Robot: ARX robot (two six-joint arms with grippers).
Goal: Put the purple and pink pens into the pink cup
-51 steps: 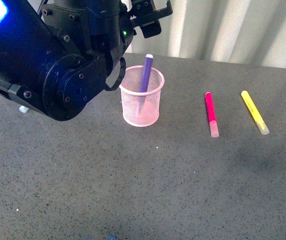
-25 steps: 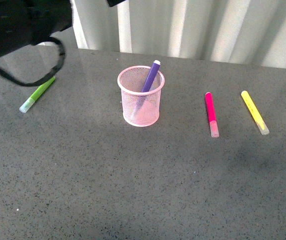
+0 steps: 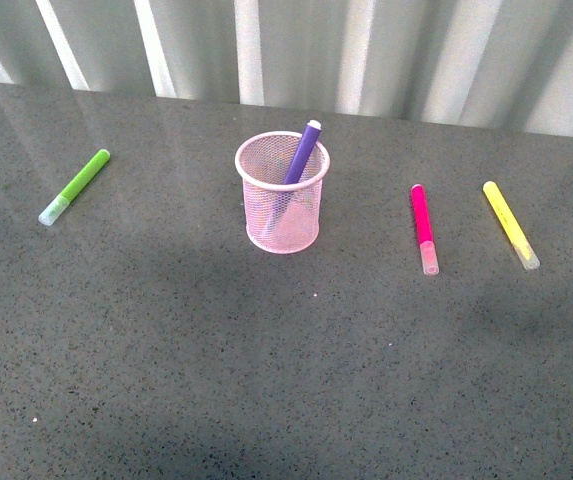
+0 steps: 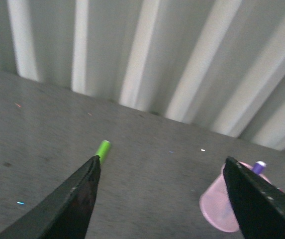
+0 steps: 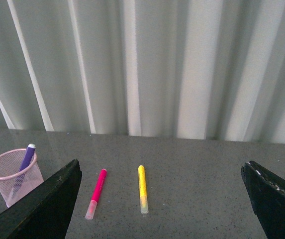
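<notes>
**One pen in cup, pink one on bench**

The purple pen (image 3: 301, 152) is leaning tilted inside the cup (image 3: 282, 215), a round, tapered pink wire-mesh holder standing on the speckled grey bench (image 3: 266, 350). The pink pen (image 3: 423, 228) is lying flat to its right, well apart. A yellow marker (image 3: 510, 224) is lying further right, and a green marker (image 3: 74, 187) far left. The left tool (image 4: 162, 160) and right tool (image 5: 161, 164) are gaping wide, gripping nothing.

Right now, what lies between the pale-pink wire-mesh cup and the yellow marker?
The magenta-pink marker with clear cap, lying on the grey tabletop; front view shows it.
</notes>
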